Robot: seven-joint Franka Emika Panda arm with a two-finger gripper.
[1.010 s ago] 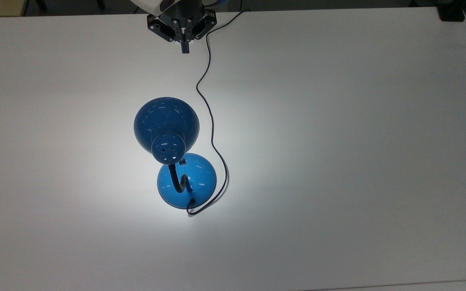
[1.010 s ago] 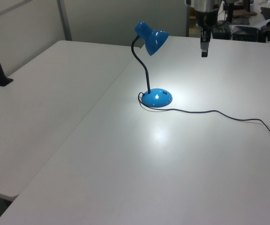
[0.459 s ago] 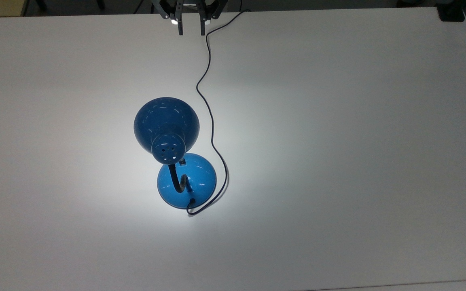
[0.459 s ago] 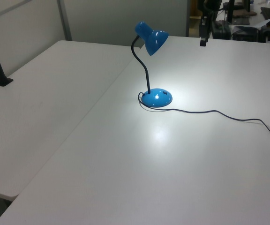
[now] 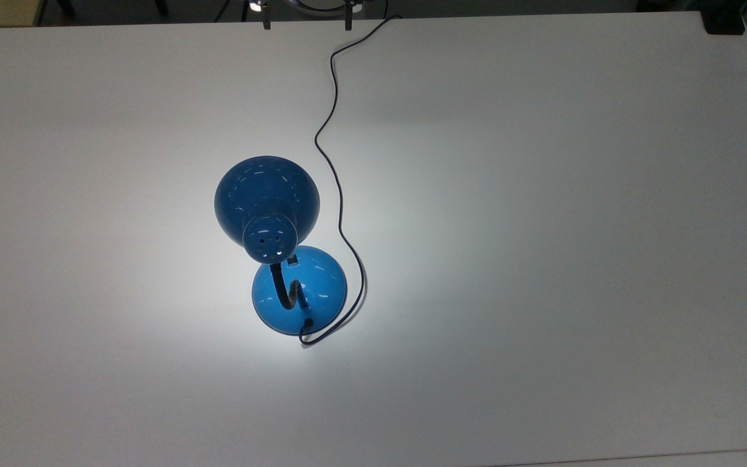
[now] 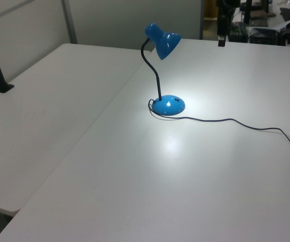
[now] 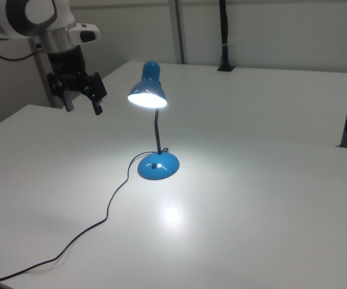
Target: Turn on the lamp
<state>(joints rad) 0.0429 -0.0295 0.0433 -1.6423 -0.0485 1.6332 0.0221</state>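
While no writing is legible, the top view shows the lamp (image 5: 281, 246) mid-table (image 5: 542, 259), cord (image 5: 338, 214) snaking away. Left view: the lit base glints. Right view: the gripper (image 7: 83, 108) hangs spread apart, clear of the glowing shade.

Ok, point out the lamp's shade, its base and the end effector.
lamp's shade (image 7: 147, 96), right view, on the lit rim of the bell.
lamp's base (image 5: 312, 288), top view, on the bare blue dome.
end effector (image 7: 84, 109), right view, midway between the spread fingertips.
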